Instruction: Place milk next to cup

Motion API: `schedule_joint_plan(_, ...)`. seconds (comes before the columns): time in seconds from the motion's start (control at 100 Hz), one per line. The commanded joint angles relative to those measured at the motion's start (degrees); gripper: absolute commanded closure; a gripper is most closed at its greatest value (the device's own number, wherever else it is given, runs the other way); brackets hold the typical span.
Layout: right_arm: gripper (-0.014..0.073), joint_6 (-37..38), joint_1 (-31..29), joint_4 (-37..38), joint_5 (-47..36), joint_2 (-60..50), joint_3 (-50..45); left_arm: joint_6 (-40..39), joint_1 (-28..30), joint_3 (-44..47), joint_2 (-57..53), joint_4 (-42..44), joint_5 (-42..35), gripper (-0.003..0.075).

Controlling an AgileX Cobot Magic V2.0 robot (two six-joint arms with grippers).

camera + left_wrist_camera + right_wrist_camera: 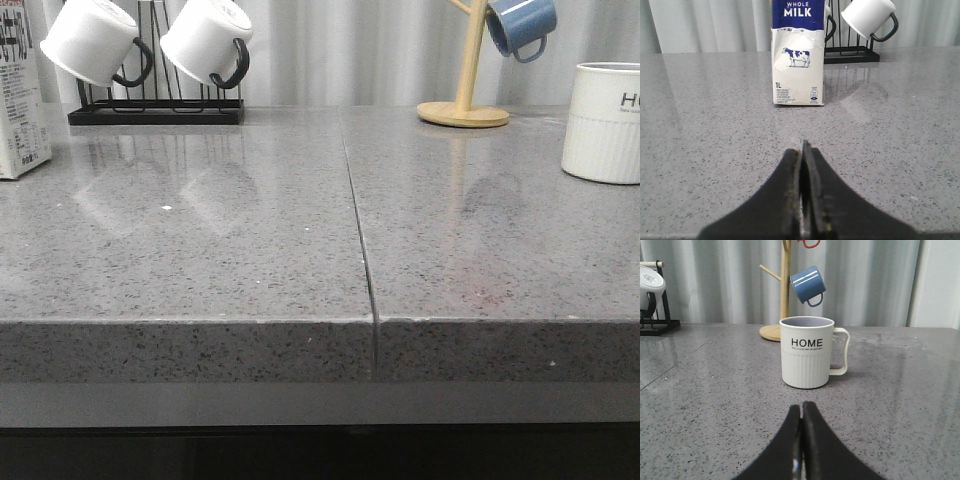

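Nothing is done yet: the milk (20,95) stands upright at the counter's (250,260) far left end, well apart from the cup (603,122) at the far right. The left gripper (805,150) and right gripper (801,412) are both closed on nothing, so grasping and carrying remain.

Blue mug (521,25) on wooden tree (464,100)

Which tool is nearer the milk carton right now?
Left. The left tool is shut, pointing at the milk carton across bare counter. The right tool, also shut, faces the cup on the far side.
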State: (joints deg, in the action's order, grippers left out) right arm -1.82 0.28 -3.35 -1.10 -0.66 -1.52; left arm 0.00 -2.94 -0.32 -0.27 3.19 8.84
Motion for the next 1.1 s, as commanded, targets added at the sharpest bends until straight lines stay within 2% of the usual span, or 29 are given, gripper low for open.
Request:
schedule_joint_plan(0.0,0.0610,-0.24,-0.04,0.28,-4.76,-0.94,0.48,0.00,0.19,2.60,-1.72,-0.12,-4.28,0.0741)
schedule_joint_plan(0.87,0.0610,-0.24,-0.04,0.28,-4.76,-0.94,0.52,0.00,0.19,2.60,-1.72,-0.12,-4.28,0.0741)
schedule_joint_plan(1.09,0.0610,-0.24,-0.04,0.28,1.88,-0.94,6.65,0.00,0.19,2.60,-1.72,-0.12,-4.28,0.0741)
